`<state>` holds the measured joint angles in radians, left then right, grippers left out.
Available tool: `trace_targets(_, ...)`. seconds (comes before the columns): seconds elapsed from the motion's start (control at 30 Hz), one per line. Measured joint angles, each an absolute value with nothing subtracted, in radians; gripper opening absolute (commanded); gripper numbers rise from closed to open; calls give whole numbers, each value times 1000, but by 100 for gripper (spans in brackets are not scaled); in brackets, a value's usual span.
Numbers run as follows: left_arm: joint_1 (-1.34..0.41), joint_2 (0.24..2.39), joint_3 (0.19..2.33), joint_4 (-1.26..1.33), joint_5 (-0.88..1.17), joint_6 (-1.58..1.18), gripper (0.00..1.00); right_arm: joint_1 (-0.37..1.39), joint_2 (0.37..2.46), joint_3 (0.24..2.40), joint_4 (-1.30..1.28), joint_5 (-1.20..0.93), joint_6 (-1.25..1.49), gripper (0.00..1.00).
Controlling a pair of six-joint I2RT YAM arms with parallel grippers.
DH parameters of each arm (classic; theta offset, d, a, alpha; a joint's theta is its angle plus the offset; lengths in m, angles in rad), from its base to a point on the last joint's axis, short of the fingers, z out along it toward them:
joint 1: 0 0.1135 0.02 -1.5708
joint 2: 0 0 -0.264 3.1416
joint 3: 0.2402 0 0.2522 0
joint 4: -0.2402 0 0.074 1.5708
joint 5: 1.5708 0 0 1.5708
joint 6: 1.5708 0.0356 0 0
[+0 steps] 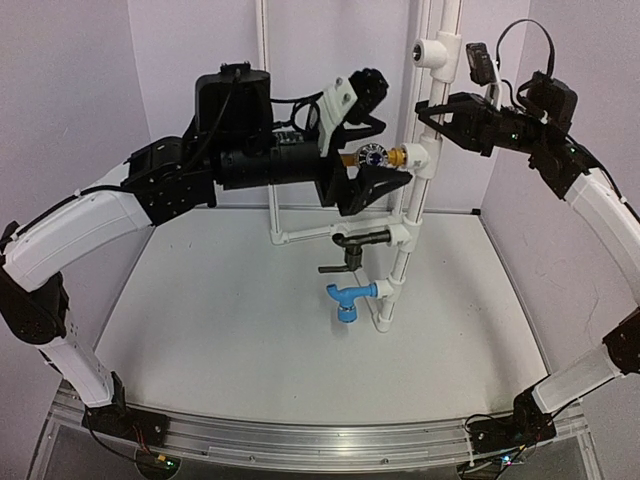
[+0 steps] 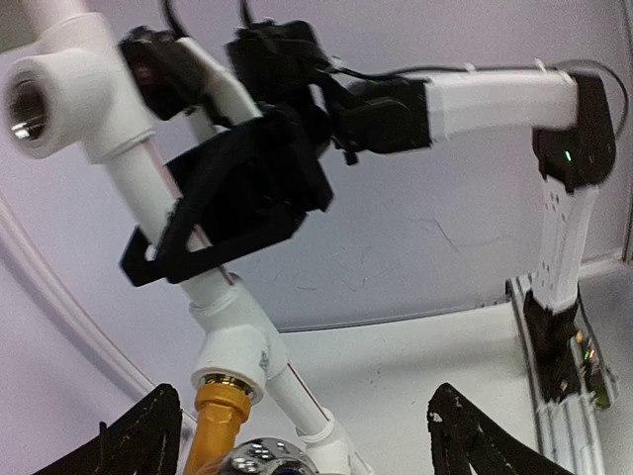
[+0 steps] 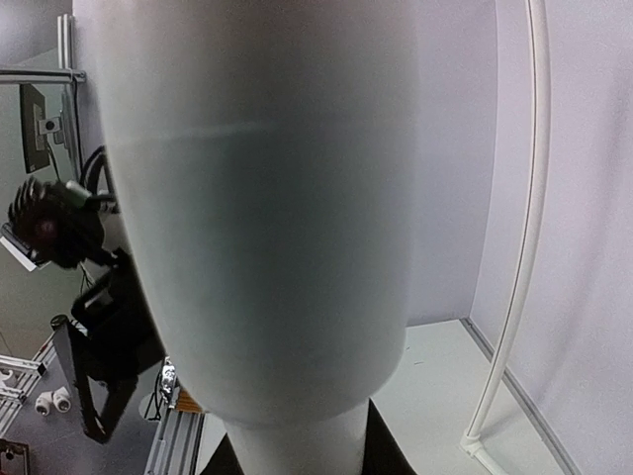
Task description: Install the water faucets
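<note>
Three water faucets stick out to the left of an upright white pipe (image 1: 412, 215): a brass-gold one (image 1: 385, 155) highest, a black one (image 1: 360, 243) below it, a blue one (image 1: 350, 296) lowest. My left gripper (image 1: 393, 150) stands open around the brass-gold faucet. In the left wrist view its dark fingers (image 2: 138, 440) sit wide apart, clear of the golden stem (image 2: 220, 426) that enters a white tee (image 2: 232, 341). My right gripper (image 1: 440, 112) is shut on the pipe above that tee. The pipe (image 3: 267, 198) fills the right wrist view.
An open tee (image 1: 432, 50) sits high on the pipe, facing left. A thinner white tube (image 1: 270, 120) rises behind, joined low to the stand by a crossbar (image 1: 310, 235). Walls close off the back and the sides. A metal rail (image 1: 320, 440) runs along the near edge.
</note>
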<state>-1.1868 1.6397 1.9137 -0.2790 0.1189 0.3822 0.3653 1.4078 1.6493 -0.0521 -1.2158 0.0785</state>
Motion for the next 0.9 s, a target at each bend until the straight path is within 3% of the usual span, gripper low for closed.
trace_targets(0.27, -1128, 1556, 1986, -384, -10, -201, 86, 370, 1427, 1666, -52, -1203, 81, 0)
trace_targets(0.5, -919, 1399, 1738, -348, 121, -779, 85, 380, 1468, 1692, -18, -1194, 98, 0)
trace_targets(0.67, -919, 1405, 1632, -289, 250, -1053, 86, 381, 1485, 1692, 24, -1189, 119, 0)
trace_targets(0.9, -920, 1509, 1662, -213, 396, -1272, 85, 381, 1497, 1692, 57, -1190, 129, 1)
